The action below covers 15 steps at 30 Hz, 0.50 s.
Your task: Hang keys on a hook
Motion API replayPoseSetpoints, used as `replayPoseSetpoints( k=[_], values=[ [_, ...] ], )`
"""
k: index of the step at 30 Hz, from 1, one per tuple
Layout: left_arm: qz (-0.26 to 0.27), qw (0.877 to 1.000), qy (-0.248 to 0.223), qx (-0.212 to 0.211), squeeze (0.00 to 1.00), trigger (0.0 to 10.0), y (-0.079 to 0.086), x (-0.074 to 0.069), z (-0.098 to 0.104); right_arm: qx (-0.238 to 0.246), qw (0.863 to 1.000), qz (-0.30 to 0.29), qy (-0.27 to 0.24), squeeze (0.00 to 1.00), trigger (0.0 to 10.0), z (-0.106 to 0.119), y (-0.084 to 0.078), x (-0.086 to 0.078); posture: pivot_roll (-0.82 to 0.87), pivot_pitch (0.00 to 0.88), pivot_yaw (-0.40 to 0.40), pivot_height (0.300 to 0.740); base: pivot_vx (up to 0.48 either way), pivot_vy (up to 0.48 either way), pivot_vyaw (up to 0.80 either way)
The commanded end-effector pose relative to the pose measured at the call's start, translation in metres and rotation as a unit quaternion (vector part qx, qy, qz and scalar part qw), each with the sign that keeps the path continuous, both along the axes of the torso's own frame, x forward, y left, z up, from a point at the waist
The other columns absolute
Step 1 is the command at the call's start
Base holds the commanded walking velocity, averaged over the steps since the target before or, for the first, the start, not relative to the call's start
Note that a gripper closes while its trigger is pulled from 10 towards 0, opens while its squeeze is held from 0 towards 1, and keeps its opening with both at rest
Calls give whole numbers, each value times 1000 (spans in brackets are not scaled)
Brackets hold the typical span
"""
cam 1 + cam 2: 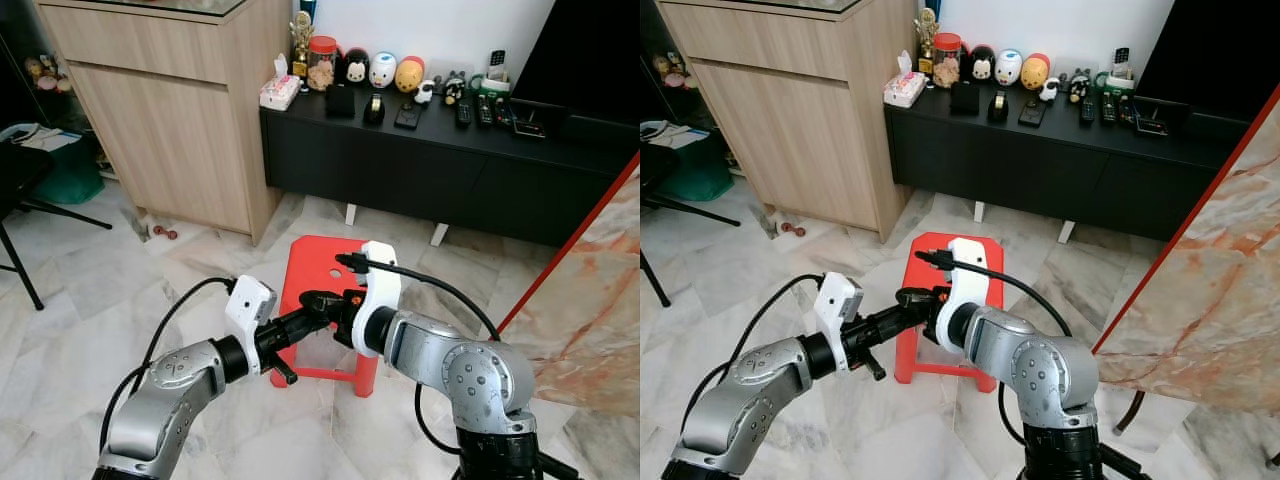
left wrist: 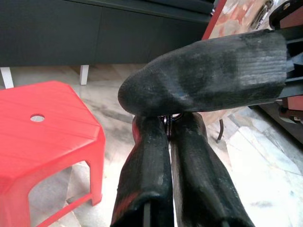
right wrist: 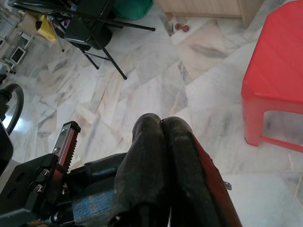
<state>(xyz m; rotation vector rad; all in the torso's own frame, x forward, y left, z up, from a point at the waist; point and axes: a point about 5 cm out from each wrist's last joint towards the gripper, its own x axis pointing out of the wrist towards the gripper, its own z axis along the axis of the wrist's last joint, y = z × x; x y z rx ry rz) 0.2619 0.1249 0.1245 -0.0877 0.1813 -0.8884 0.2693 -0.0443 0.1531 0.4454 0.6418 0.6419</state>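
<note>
Meeting above the red stool (image 1: 325, 290), the two grippers come tip to tip in front of the robot. The left gripper (image 1: 318, 304) reaches in from the left with its fingers (image 2: 147, 161) pressed together; in the left wrist view a thin dark loop, possibly a key ring (image 2: 171, 117), shows at their tips, too small to identify with certainty. The right gripper (image 1: 322, 300) comes in from the right and lies across those tips, its black finger touching them. In the right wrist view its own fingers (image 3: 151, 156) are also pressed together, with nothing identifiable between them.

The keys cannot be made out clearly in either eye view; if present, they sit at the contact point of the two grippers. No hook can be identified.

Surroundings:
- The stool stands on a marble floor (image 1: 90, 270).
- Beyond it, a low black cabinet (image 1: 430, 160) carries a row of round toy figures (image 1: 382, 70), a jar (image 1: 321, 62) and several remote controls (image 1: 484, 108).
- A wooden cupboard (image 1: 170, 110) stands left of the cabinet.
- A marble-patterned table with a red edge (image 1: 600, 290) stands at the right.
</note>
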Motion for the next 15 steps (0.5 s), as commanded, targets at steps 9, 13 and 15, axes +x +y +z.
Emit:
replayPoseSetpoints(
  k=[9, 13, 15],
  values=[
    [-14, 1000, -6, -10, 0, 0, -4, -3, 0, 9, 1000, 4, 9, 443, 10000, -4, 9, -2, 12, 91, -90, 734, 0, 0, 0],
    [-19, 1000, -3, -4, 0, 0, -4, -3, -1, 10, 1000, -11, 3, 1000, 10000, -3, 7, 1, 13, 93, -88, 734, 0, 0, 0],
    [-20, 1000, -3, -2, 0, 0, -4, -3, -1, 10, 1000, -11, 2, 1000, 10000, -3, 7, 1, 13, 93, -88, 734, 0, 0, 0]
  ],
)
